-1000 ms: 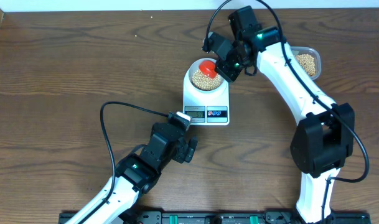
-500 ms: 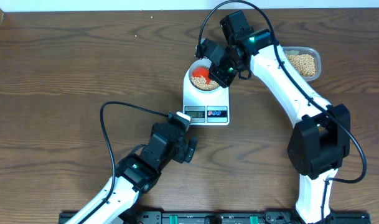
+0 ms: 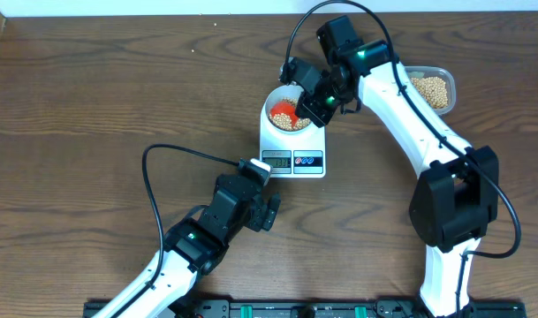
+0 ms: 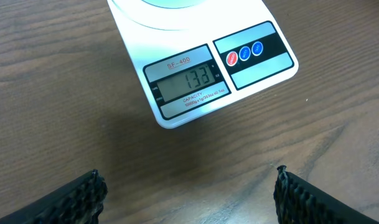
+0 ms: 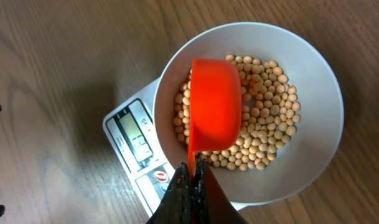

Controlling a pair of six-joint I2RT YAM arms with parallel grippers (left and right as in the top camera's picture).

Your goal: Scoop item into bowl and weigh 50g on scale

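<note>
- The beans (image 5: pixel 264 134) lie in a loose heap at the bottom of the white bowl (image 5: pixel 313 81). The right wrist view shows each one, while overhead they are only a tan patch.
- The bowl sits on the platform of the scale (image 4: pixel 177 93), at the end away from the display.
- Only the left wrist view shows the scale's face clearly. There is a grey display with three digits beginning 13, and beside it one red and two blue buttons. The bowl is almost wholly out of that picture.
- An orange scoop (image 5: pixel 215 102) hangs over the left part of the bowl, just above the beans. Its smooth outer side faces the right wrist camera.
- The right gripper (image 5: pixel 192 177) has its fingers pressed together on the scoop's thin handle. Overhead, the arm itself covers this grip.
- A clear tub (image 3: pixel 432 88) holding more beans stands at the table's far right. It is seen only from overhead, partly under the right arm.
- The left gripper (image 4: pixel 189 193) hovers over bare wooden table (image 4: pixel 65 74) near the display end of the scale. Its fingers are spread wide and hold nothing.
</note>
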